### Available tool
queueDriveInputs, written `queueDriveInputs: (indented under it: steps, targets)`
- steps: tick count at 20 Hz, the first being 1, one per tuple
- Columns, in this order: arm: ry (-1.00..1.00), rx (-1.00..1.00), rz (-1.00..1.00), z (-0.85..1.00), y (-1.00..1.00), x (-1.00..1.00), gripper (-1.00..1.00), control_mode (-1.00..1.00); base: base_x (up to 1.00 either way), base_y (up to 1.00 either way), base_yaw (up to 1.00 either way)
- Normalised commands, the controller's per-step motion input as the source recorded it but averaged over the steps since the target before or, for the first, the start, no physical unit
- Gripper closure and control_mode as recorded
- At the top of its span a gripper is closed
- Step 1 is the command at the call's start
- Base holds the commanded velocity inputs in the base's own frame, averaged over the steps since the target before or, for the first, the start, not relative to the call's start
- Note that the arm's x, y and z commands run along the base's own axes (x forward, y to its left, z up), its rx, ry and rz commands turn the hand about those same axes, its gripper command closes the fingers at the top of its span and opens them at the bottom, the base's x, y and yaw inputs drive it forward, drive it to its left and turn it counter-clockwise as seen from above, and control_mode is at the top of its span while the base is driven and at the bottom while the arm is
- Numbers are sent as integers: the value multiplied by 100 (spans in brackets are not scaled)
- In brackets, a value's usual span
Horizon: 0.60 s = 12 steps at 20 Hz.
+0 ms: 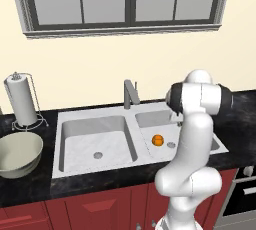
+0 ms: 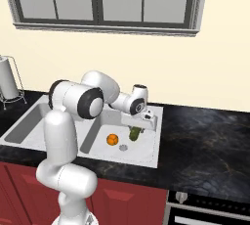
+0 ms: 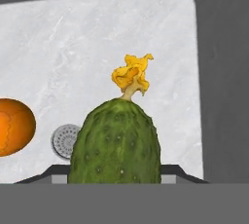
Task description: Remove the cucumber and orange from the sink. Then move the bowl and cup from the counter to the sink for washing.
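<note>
My gripper [image 2: 135, 127] hangs over the right basin of the sink [image 2: 148, 146], shut on the cucumber [image 2: 134, 133], which lies lengthwise between the jaws. In the hand view the dark-green cucumber [image 3: 116, 140] with a yellow flower at its tip sits close up at the bottom centre. The orange [image 2: 112, 140] [image 1: 158, 140] [image 3: 12, 126] lies on the basin floor just left of the drain [image 3: 65, 141]. The pale bowl [image 1: 17, 154] rests on the black counter [image 1: 30, 186] left of the sink [image 1: 95, 124]. The cup is out of view.
A grey faucet [image 1: 131, 94] rises behind the divider between the basins. A paper towel roll [image 1: 22, 99] on a wire stand stands behind the bowl. Black counter [image 2: 205, 136] stretches to the right of the sink, with an oven front [image 2: 210, 209] below it.
</note>
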Motion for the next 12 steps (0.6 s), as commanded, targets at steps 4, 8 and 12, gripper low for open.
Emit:
queueDriveInputs:
  steps: [4, 8, 12]
  targets:
    - [-8, 0, 0, 37, -11, -34, 100, -100, 0, 0, 0]
    - [-9, 0, -1, 39, -12, -31, 100, -100, 0, 0, 0]
    - [-7, 0, -3, 39, -15, -25, 100, -100, 0, 0, 0]
